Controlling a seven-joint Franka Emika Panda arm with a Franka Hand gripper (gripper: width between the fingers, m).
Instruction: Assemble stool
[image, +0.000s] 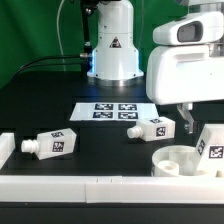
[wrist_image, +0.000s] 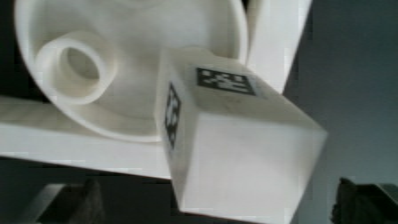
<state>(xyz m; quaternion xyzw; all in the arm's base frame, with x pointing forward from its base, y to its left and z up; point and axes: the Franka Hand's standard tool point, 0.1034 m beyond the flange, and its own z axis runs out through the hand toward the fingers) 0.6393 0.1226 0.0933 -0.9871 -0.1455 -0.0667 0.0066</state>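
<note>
Our claw (image: 198, 128) spread over the leg (wrist_image: 240, 150) standing in the seat (wrist_image: 80, 70), we judge it light, rigid, best pinched across flat sides.

Flat seat (image: 175, 162), leg (image: 212, 143) standing in it; 2 legs (image: 55, 144) (image: 150, 128) lying.

The exterior view's right edge cuts off my arm (image: 186, 66), the seat (image: 176, 161) and the leg (image: 212, 143) at it. In the wrist view that leg hides part of the seat, and my fingers (wrist_image: 71, 204) are only dark blurs.
</note>
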